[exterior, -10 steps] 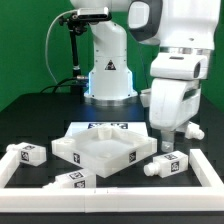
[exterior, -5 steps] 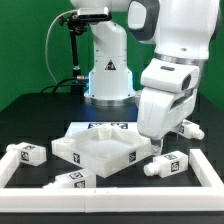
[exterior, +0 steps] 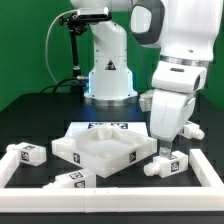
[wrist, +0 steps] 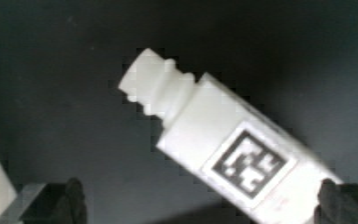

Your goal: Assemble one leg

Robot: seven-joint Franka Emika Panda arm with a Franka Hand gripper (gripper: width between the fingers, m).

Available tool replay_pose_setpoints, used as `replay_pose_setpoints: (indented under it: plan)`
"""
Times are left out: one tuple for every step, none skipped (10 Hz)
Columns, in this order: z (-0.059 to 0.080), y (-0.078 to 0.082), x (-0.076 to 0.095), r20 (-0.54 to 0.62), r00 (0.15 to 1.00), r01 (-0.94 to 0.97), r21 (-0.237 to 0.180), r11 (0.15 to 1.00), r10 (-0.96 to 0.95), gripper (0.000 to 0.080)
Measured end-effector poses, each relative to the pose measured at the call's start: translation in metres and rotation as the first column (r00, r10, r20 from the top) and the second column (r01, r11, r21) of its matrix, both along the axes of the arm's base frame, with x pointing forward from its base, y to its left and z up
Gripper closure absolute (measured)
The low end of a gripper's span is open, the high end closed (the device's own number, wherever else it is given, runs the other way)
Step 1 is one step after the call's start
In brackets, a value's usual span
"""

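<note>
A leg [exterior: 164, 166], a short white peg with a black-and-white tag, lies on the dark table at the exterior view's right, just off the big white square panel [exterior: 100, 150]. My gripper [exterior: 163, 149] hangs directly above this leg, open and empty. In the wrist view the leg [wrist: 220, 125] lies slantwise, its ribbed end [wrist: 155, 78] pointing away, between the two spread fingertips [wrist: 60, 202]; the gripper [wrist: 202, 208] is not touching it.
Other legs lie at the exterior view's left [exterior: 28, 153], at the front [exterior: 75, 179] and behind the gripper at the right [exterior: 191, 130]. A low white border [exterior: 207, 170] rims the work area. The robot base [exterior: 108, 70] stands at the back.
The wrist leaned toward the exterior view's left half a second ago, then came back upright and a little lower, now over the right-hand leg. No part has moved.
</note>
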State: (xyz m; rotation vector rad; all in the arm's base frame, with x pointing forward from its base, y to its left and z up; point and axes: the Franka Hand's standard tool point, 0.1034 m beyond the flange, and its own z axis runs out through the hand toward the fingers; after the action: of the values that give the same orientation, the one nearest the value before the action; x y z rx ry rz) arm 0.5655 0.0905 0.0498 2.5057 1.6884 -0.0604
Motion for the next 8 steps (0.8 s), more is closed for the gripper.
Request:
replay_pose_setpoints:
  plan:
    - [-0.004,0.000,-0.005,-0.014,0.998,-0.068,-0.002,0.998,0.068,0.0150]
    - [-0.009,0.004,-0.011,-0.013,0.996,-0.092,0.008,0.996,0.092,0.0150]
    - [-0.013,0.006,-0.016,-0.018,0.995,-0.100,0.012,0.995,0.100,0.0150]
    - [-0.014,0.005,-0.017,-0.023,0.994,-0.104,0.011,0.995,0.104,0.0150]
    - [-0.012,0.002,-0.014,-0.030,0.994,-0.108,0.006,0.994,0.108,0.0150]
    - [-0.014,0.001,-0.015,-0.030,0.993,-0.111,0.008,0.994,0.111,0.0150]
    - [-0.017,0.000,-0.016,-0.038,0.992,-0.118,0.008,0.993,0.118,0.0150]
    - [-0.021,-0.001,-0.017,-0.044,0.991,-0.127,0.008,0.992,0.127,0.0150]
